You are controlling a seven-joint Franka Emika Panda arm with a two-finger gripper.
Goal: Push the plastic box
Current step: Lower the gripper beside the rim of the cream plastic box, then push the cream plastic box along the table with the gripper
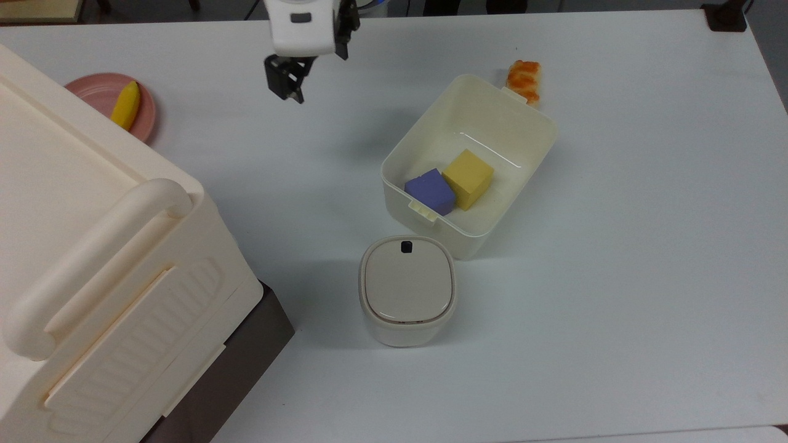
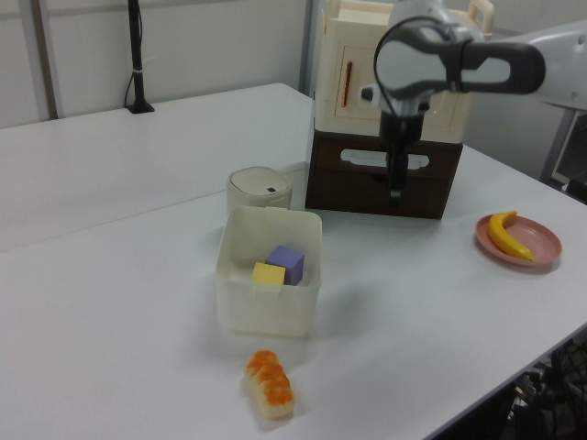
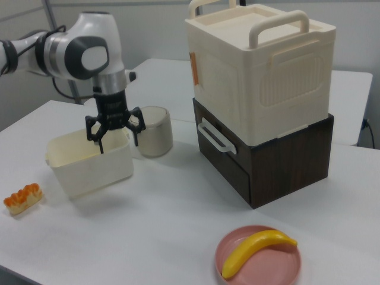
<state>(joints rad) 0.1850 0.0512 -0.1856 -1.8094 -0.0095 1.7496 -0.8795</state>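
**On the bench: end effector clear of the tub**

The end effector (image 3: pixel 114 135) hangs spread open, empty. The plastic box (image 1: pixel 523 123) sits mid-bench holding two blocks (image 1: pixel 452 184). It looks light, thin-walled and likely to slide or pivot; press low on a long wall.

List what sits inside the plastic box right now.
The plastic box holds a purple cube and a yellow cube, side by side near one short end. The floor under the cubes is covered.
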